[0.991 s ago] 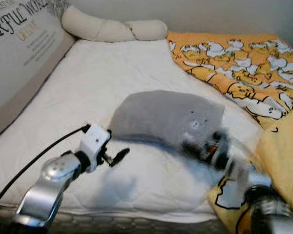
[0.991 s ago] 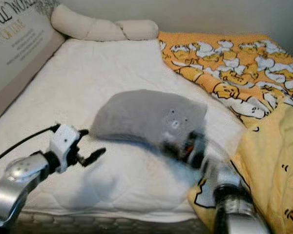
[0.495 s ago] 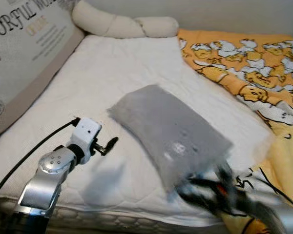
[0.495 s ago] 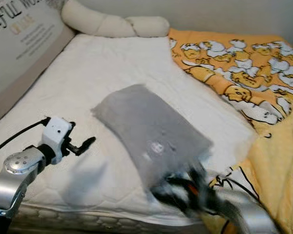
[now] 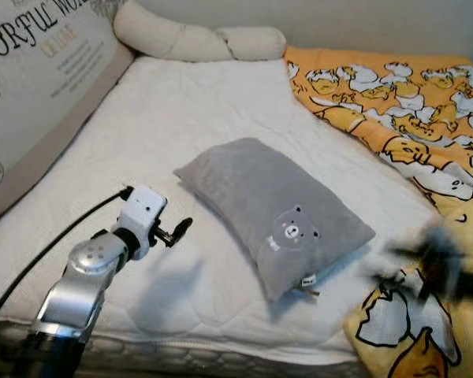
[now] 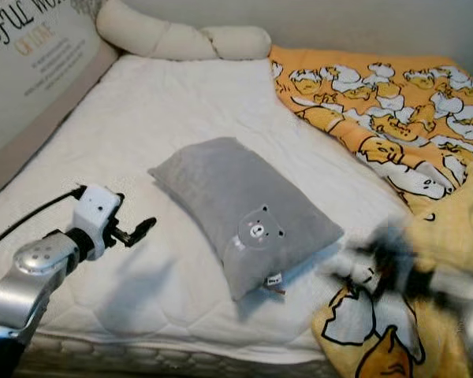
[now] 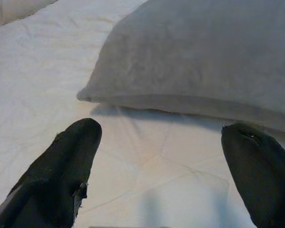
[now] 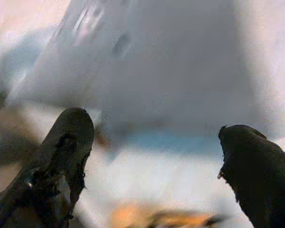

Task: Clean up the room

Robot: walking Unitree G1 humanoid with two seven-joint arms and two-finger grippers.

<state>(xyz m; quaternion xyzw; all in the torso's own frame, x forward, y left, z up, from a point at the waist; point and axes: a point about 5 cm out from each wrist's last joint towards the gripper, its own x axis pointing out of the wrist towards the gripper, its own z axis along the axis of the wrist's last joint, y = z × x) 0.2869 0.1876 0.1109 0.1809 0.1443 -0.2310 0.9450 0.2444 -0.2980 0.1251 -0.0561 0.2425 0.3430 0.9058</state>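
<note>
Released now, grey pillow (image 5: pixel 277 214) lies flat on bed (image 5: pixel 181 118); right gripper (image 8: pixel 156 156) pulled back, blurred, wide open. Left gripper (image 7: pixel 161 156) open beside pillow.

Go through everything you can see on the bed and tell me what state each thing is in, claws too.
Grey pillow: lying flat on the mattress, bear face up, held by nothing.
Yellow blanket: rumpled, heaped along the robot's right side of the bed.
White mattress: uncovered.
Long cream cushion: lying across the head of the bed.
Left claw: open, empty, beside the pillow.
Right claw: open, empty, blurred.
</note>
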